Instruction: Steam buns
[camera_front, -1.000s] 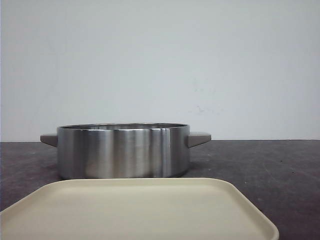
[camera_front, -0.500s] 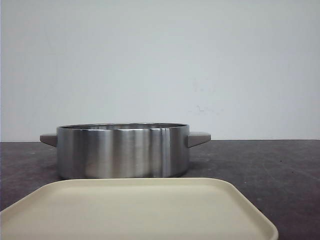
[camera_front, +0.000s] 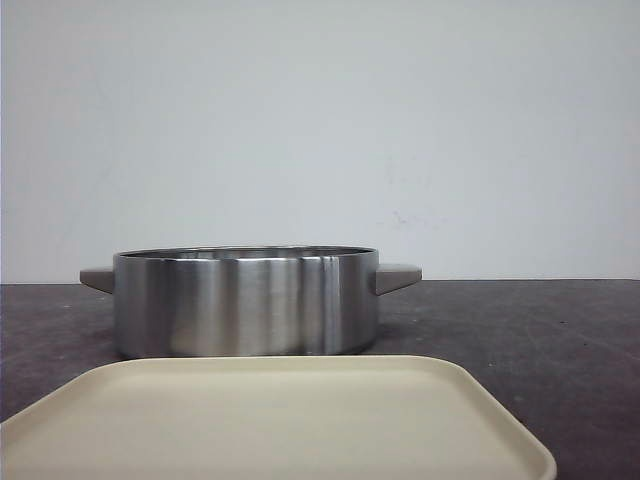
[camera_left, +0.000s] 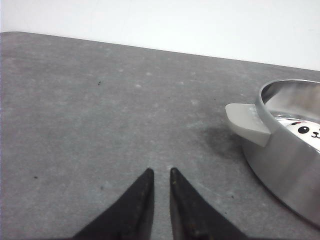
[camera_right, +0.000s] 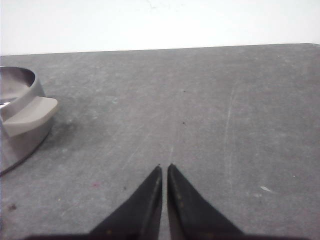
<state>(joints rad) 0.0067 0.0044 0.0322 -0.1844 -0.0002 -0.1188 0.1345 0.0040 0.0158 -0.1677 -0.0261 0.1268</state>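
White panda-faced bun (camera_left: 306, 131) sits inside steel pot (camera_left: 285, 150).

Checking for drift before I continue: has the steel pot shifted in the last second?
No. The steel pot keeps the same spot against the table's back edge and the cream tray in the front view.

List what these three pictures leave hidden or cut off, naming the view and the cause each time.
- Pot contents, front view: the steel wall hides them.
- Bun, left wrist view: only part of one panda face shows; pot rim and picture edge cut it off, so the count is unknown.
- Beige tray, front view: near side cut by the bottom edge.
- Arms: neither shows in the front view.
- Pot, right wrist view: mostly cut by the edge.
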